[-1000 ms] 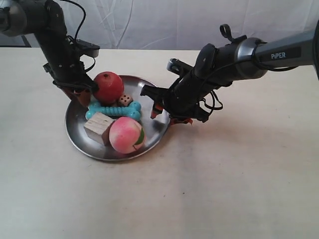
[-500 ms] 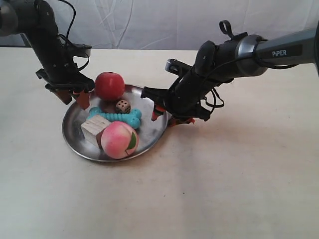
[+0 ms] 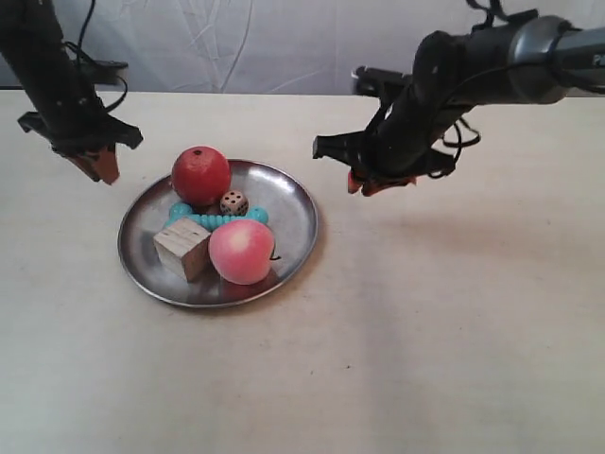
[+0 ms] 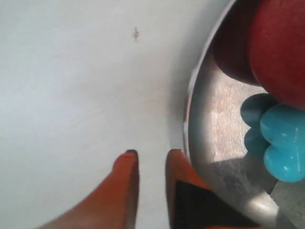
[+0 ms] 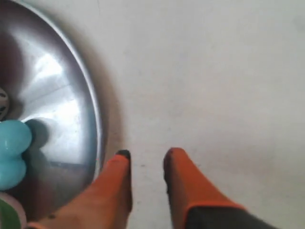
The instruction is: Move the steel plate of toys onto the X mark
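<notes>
The steel plate (image 3: 295,203) lies flat on the table with the red apple (image 3: 200,175), peach (image 3: 241,252), turquoise bone (image 3: 213,219), wooden cube (image 3: 182,248) and die (image 3: 233,202) on it. My left gripper (image 3: 95,168) hangs to the left of the plate, open, with only table between its fingers (image 4: 150,152). Its wrist view shows the plate rim (image 4: 190,95), the apple (image 4: 281,47), the bone (image 4: 281,138), and a tiny dark speck off the plate. My right gripper (image 3: 369,184) is open to the right of the plate (image 5: 57,95).
A pale tabletop (image 3: 425,331) stretches in front of and to the right of the plate. A white cloth backdrop (image 3: 265,38) closes the far side. Both dark arms reach in from the back corners.
Both grippers have let go of the plate's rim and drawn up and outward, away from it. The plate has shifted slightly left and now lies flat; the toys have settled.
</notes>
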Controlling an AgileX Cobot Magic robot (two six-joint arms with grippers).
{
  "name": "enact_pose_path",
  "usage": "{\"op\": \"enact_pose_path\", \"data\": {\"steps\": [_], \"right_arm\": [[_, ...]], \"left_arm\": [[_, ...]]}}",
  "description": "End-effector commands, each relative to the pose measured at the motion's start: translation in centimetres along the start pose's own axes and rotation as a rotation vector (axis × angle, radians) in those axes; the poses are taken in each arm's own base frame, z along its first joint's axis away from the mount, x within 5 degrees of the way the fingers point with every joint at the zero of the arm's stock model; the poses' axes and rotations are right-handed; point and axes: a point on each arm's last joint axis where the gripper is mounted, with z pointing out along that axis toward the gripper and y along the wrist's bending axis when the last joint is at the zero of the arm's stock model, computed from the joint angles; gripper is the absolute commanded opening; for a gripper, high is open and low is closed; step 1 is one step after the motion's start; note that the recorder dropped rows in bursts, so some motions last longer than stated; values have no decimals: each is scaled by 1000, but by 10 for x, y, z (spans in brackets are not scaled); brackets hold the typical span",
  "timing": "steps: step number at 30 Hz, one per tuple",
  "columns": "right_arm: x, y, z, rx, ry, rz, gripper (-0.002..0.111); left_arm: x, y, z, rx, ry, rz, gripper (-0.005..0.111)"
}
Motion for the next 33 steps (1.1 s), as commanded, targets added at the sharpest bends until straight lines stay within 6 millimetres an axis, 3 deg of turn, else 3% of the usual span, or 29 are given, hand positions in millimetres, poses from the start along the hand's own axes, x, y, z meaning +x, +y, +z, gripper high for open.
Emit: {"op": "enact_pose_path", "data": {"steps": [1,4,8,13,19,24,33], "right_arm": [[-10,1,-58,68,-101,-143,0],[-2,9,-98,52,-167,-192,0],[27,20,-151,-4,-302,-252,0],[70,23,-193,-88,-457,-307,0],[110,9,-215,-116,-511,-318,0],[129,0,-221,-88,-423,-319,0],[130,0,-223,-88,-424,-319,0]], "left_arm": [[10,0,-52,72,-133,-41,0],[30,-15,-94,159,-246,-6,0],[63,-39,-142,158,-473,48,0],[120,-78,-183,180,-756,130,0],[185,-103,-192,126,-899,187,0],[218,-114,-186,106,-931,181,0],[234,-120,-188,83,-907,237,0]]}}
